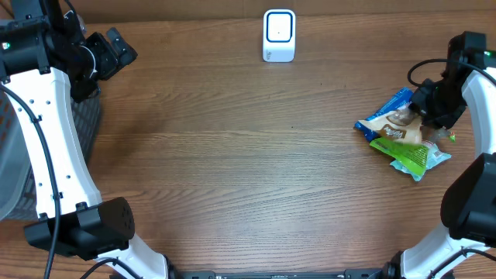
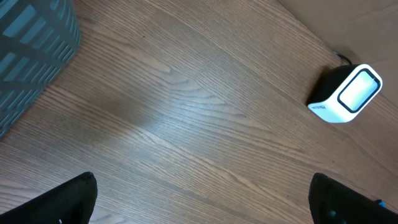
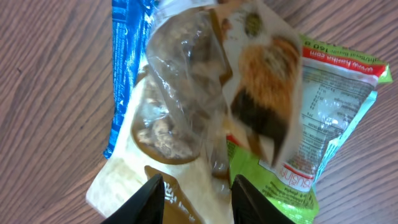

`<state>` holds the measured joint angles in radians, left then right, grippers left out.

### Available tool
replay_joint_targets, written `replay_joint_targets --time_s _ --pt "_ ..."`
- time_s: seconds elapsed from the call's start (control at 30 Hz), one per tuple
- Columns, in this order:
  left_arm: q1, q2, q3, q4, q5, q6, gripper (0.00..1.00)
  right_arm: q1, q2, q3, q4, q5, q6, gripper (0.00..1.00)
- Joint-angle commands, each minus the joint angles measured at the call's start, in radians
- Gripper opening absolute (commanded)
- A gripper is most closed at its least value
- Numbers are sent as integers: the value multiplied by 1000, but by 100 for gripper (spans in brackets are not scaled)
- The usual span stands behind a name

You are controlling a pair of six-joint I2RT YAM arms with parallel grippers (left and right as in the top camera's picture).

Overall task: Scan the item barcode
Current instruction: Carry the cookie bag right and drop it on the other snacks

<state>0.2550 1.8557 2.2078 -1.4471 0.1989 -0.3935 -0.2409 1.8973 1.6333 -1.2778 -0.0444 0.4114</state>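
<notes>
A pile of snack packets lies at the right of the table: a cream-and-brown pouch (image 1: 394,124) (image 3: 180,118) with a clear window, a green packet (image 1: 415,156) (image 3: 329,106) under it, and a blue one (image 1: 397,101) (image 3: 127,62) behind. My right gripper (image 1: 432,108) (image 3: 198,200) hovers low over the pile, open, its fingers standing apart above the cream pouch. No barcode shows. The white scanner (image 1: 279,35) (image 2: 346,94) stands at the back centre. My left gripper (image 1: 116,48) (image 2: 202,202) is wide open at the far left over bare wood, holding nothing.
A grey slatted basket (image 1: 15,163) (image 2: 31,43) sits at the left edge beside the left arm. Wooden tabletop (image 1: 248,155) stretches between the scanner and the packets. A black cable runs behind the right arm.
</notes>
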Motion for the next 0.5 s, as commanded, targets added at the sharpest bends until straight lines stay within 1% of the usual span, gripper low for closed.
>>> replay_joint_targets --time_s 0.0,0.13,0.27,0.37,0.47 --pt "-6 -3 19 0 8 -11 100 -2 -30 24 -3 -4 5 40" --pt "-6 -3 19 0 8 -11 100 -2 -50 85 -66 -3 4 41" --pt "-6 -3 19 0 8 -11 100 -1 -81 217 -198 -8 -18 40" --pt "-6 -3 19 0 8 -11 100 7 -117 345 -316 -58 -71 40" --pt "-6 -3 19 0 8 -11 100 32 -163 455 -406 -159 -124 40"
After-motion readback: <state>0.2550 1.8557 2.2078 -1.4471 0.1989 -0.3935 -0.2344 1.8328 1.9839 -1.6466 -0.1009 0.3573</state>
